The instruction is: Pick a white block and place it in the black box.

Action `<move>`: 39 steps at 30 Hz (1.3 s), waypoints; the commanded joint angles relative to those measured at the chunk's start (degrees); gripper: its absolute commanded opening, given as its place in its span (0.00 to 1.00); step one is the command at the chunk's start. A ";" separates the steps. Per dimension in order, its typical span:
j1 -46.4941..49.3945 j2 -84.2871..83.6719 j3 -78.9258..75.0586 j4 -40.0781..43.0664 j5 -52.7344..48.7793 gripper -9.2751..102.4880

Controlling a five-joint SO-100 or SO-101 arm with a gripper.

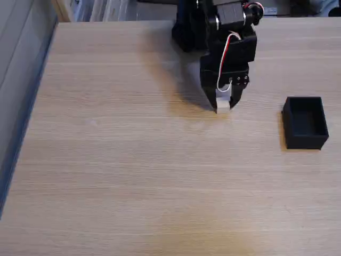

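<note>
A broad table (133, 176) of pale wood-grain laminate is seen in the fixed view, its fine streaks running from left to right and its surface smooth and matte. Along its left side a grey-blue edge band is seen, and pale upright panels are glimpsed beyond the far edge.

At the upper middle the robot arm (213, 26) is seen, built of blocky matte black plastic parts, with a grey servo housing near the top and thin white and red wires (226, 50) looped down its front. A soft shadow is cast on the wood to its left.

To the right, well apart from the arm, the black box (305, 138) is set flat on the table: a small rectangular matte container with thin walls and an open top.

The gripper (222, 104) is pointed downward, its two tapered black fingers closed around the white block (222, 105), a small plain cube with squared edges. The block is held between the fingertips at or just above the table surface; contact with the wood cannot be told.
</note>
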 commanded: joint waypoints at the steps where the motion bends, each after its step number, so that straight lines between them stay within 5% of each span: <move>1: -0.09 -0.09 -1.14 0.62 -0.35 0.09; 10: 0.09 5.80 -1.23 2.55 -2.64 0.08; 19: -12.48 14.50 -7.29 9.32 2.55 0.08; 27: -23.03 7.56 -23.91 15.12 10.81 0.08; 39: -25.75 -6.42 -40.87 17.40 15.21 0.08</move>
